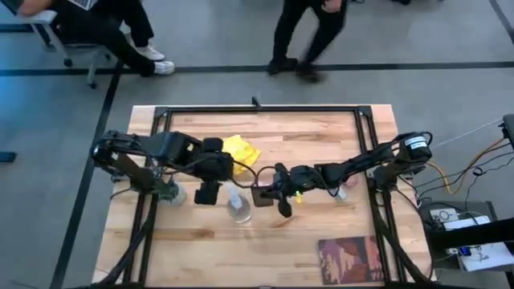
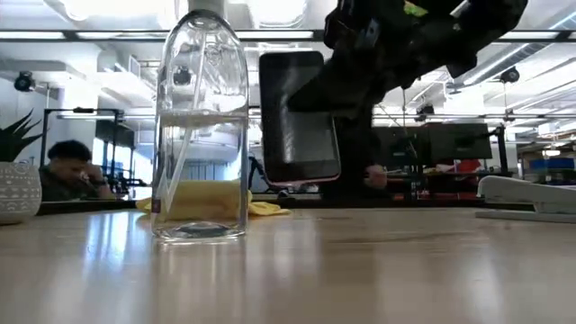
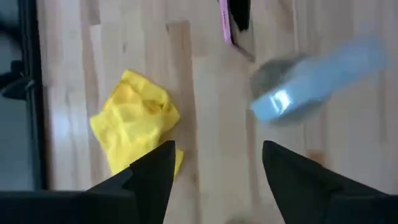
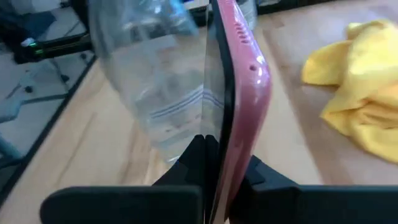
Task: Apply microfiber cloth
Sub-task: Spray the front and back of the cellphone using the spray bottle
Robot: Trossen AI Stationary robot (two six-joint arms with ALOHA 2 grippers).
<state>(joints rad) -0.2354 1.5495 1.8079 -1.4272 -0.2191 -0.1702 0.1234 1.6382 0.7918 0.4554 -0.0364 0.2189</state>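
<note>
The microfiber cloth (image 1: pixel 241 150) is a crumpled bright yellow heap lying on the wooden table, left of centre toward the far side; the left wrist view shows the cloth (image 3: pixel 134 121) too. My left gripper (image 1: pixel 215 172) hovers open above the table, between the cloth and a clear spray bottle (image 1: pixel 238 207), touching nothing. The bottle (image 2: pixel 200 126) stands upright on its base. My right gripper (image 1: pixel 277 189) is shut on a black phone (image 2: pixel 301 117) in a pink case, just right of the bottle. My right gripper pinches the phone's two flat faces (image 4: pixel 227 143) between its fingers (image 4: pixel 186 168), at the edge turned toward the table's right. The fingers come from the right, slanting down. The phone stands upright on edge, its lower end (image 2: pixel 301 180) clear of the table.
A reddish-brown book (image 1: pixel 349 258) lies at the near right corner. A small potted plant (image 2: pixel 18 189) stands at the table's left, and a white object (image 2: pixel 531 193) lies at its right. A black frame (image 1: pixel 257 108) borders the table. People sit and stand beyond the far edge.
</note>
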